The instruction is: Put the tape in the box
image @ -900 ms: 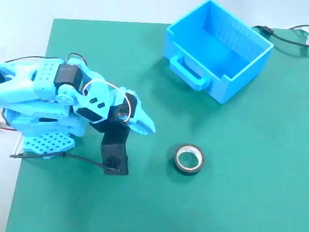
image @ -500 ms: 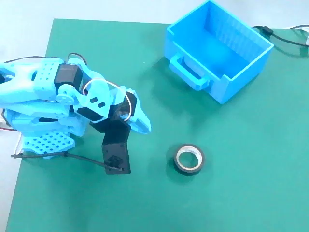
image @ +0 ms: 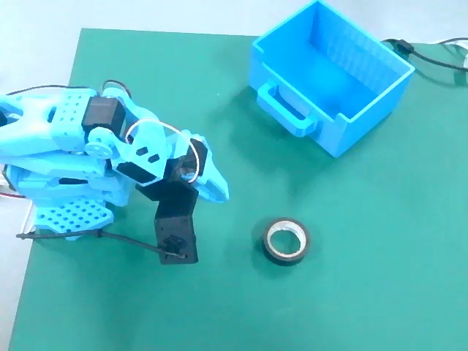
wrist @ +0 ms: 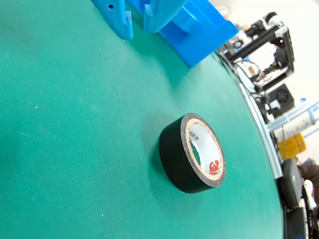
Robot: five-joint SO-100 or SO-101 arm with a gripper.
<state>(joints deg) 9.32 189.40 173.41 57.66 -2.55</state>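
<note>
The tape (image: 286,240) is a small black roll with a whitish core. It lies flat on the green mat, right of my folded arm. In the wrist view the tape (wrist: 192,160) sits in the middle, with nothing touching it. The box (image: 329,73) is a bright blue bin at the top right, empty, with its loop handle facing the arm. Only a corner of the box (wrist: 199,30) shows in the wrist view. My gripper (image: 219,191) hangs left of the tape and well short of it. Its light-blue fingers (wrist: 122,20) are nearly together and hold nothing.
The green mat (image: 380,292) covers the table, with white table edges at the left and top. A black cable (image: 431,58) runs behind the box. In the wrist view, black equipment (wrist: 271,45) stands beyond the mat's right edge.
</note>
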